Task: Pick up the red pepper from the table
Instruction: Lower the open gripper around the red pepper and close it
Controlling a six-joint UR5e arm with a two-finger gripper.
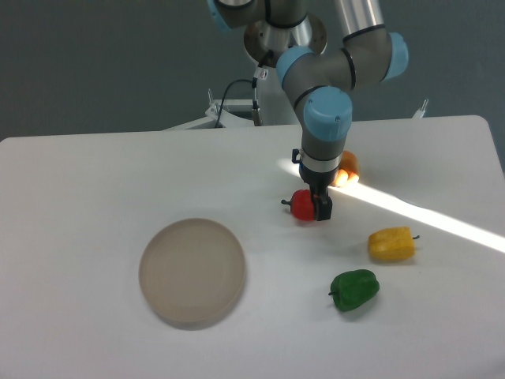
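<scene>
Camera view, left to right: plate (pixel 192 272), then red pepper (pixel 303 206) on the table (pixel 95 181), gripper (pixel 319 207) straddling its right side; grip unconfirmed. An off-centre pinch could squirt it free.

No text, label, brand, number or sign can be read on anything in this camera view.

A bright sunlit streak crosses the table (pixel 118 174) (overexposed), frame slightly soft.
</scene>
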